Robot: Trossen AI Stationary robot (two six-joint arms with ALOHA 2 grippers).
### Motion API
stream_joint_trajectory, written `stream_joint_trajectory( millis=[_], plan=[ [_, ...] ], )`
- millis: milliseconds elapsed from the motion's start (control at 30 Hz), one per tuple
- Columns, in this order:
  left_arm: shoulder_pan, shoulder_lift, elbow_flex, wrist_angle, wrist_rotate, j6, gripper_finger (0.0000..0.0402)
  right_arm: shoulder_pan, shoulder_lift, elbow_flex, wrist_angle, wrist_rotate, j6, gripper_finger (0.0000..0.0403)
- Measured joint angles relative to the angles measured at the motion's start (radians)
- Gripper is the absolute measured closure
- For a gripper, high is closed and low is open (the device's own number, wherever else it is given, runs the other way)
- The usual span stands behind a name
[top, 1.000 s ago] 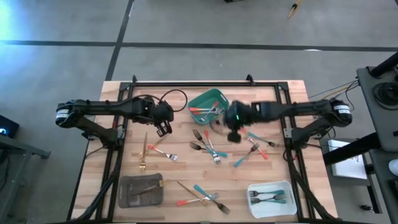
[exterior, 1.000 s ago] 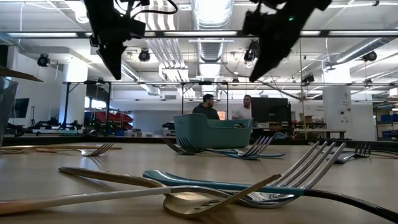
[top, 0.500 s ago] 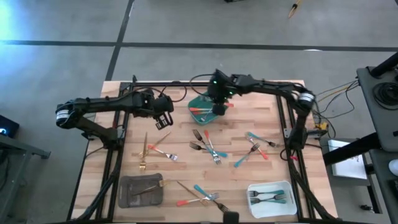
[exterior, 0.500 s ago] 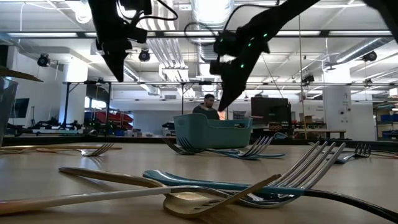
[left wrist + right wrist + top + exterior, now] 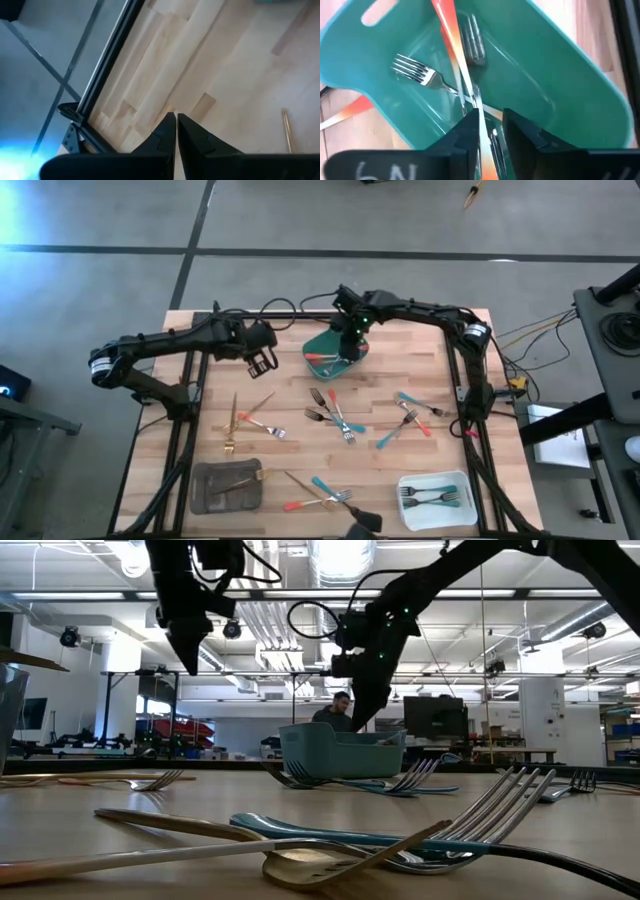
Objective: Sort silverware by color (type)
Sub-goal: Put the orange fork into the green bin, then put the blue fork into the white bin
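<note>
Right gripper (image 5: 487,131), frame bottom: fingers parted narrowly, a red-orange-handled fork (image 5: 455,45) slipping between them. Beyond, green tray (image 5: 560,65), mid-frame, holds matching forks. Advice: widen fully, lift straight. Left gripper (image 5: 262,361), upper left: closed, empty.

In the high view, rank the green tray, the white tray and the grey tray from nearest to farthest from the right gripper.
1. green tray: at the table's far middle, directly under the right gripper.
2. white tray: near right corner.
3. grey tray: near left corner, slightly farther than the white one.
</note>
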Motion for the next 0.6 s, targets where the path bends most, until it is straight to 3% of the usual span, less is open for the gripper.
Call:
stream_joint_trajectory(
  millis=[133,267,400,500,600],
  plan=[
    [0.017,0.0,0.0,0.014,0.001,-0.008,0.0401,0.0,-0.042,0.0,-0.072,-0.002,0.029,0.0301],
    [0.019,0.0,0.0,0.015,0.001,-0.06,0.0401,0.002,-0.104,-0.002,-0.314,-0.01,0.04,0.0303],
    [0.019,0.0,0.0,0.026,0.002,-0.136,0.0402,0.002,-0.174,-0.037,-0.5,-0.139,0.074,0.0315],
    [0.019,0.0,0.001,0.029,0.002,-0.19,0.0401,0.009,-0.24,-0.112,-0.519,-0.242,0.088,0.0323],
    [0.019,0.0,0.001,0.03,0.003,-0.23,0.0401,0.027,-0.323,-0.237,-0.478,-0.255,0.138,0.0327]
  ],
)
